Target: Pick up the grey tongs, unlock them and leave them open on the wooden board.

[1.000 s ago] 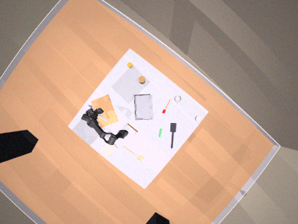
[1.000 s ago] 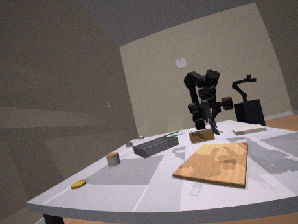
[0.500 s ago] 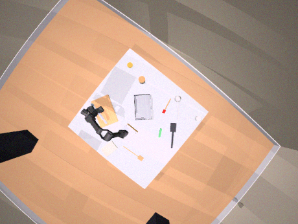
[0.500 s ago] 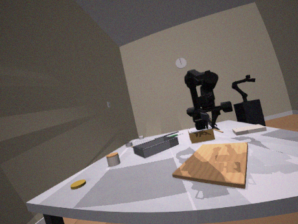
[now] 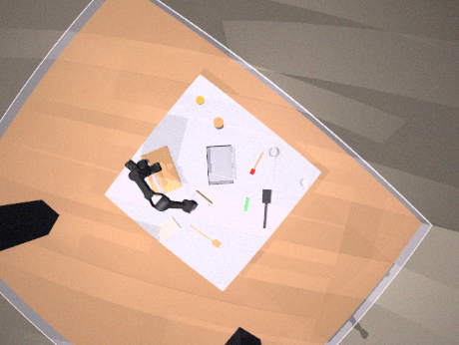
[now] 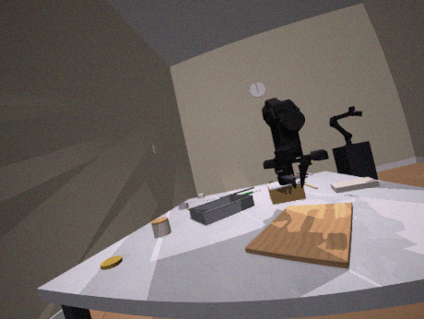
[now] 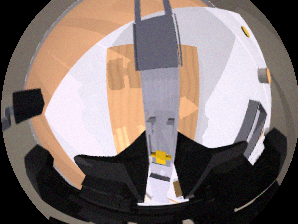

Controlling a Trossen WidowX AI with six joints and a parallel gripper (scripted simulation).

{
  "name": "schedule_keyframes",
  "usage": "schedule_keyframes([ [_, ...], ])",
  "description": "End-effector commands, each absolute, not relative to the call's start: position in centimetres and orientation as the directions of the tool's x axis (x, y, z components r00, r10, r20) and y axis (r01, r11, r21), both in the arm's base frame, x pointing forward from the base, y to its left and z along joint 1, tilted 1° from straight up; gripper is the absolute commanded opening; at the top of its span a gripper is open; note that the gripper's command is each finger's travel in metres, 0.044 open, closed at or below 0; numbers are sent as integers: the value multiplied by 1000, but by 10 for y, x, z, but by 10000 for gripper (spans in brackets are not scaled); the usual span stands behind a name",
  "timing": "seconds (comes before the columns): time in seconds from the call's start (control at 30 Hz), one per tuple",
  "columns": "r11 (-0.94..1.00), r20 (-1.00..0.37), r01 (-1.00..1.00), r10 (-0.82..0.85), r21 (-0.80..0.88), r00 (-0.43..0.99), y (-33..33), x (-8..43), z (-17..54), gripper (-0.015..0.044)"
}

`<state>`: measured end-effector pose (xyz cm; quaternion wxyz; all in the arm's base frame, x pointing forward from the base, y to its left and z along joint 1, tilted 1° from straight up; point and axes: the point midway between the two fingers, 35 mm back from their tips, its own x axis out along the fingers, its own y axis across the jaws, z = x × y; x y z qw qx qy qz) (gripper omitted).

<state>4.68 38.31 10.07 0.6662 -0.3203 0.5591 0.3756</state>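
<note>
My tool (image 7: 158, 129) is closed down to a narrow gap on the grey tongs (image 7: 160, 95), which run out between its fingers over the wooden board (image 5: 175, 184) (image 6: 306, 235) (image 7: 125, 100). Beyond them, the roasting tin (image 5: 220, 182) (image 6: 226, 209) (image 7: 250, 130) sits on the surface (image 5: 239, 269) (image 6: 198, 272) (image 7: 70, 100). I judge this to be the unlocking stage: next I'd want the tips pointing down for a squeeze. I can't tell whether the lock has released.

We saw what looked like a kitchen workspace: a white tabletop (image 5: 229, 264) (image 6: 207, 277) bore a roasting tin (image 5: 221, 183) (image 6: 206, 217) (image 7: 248, 125), a wooden board (image 5: 175, 181) (image 6: 304, 235) (image 7: 122, 100) and a black spatula (image 5: 266, 196).
</note>
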Motion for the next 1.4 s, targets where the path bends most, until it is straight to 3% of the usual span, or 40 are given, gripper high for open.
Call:
schedule_keyframes([
  [0.0, 532, -995, -847, 92, 10, 46, 381, 47, 100, -150],
  [1.37, 546, -998, -838, 53, 17, 14, 384, 48, 53, -150],
])
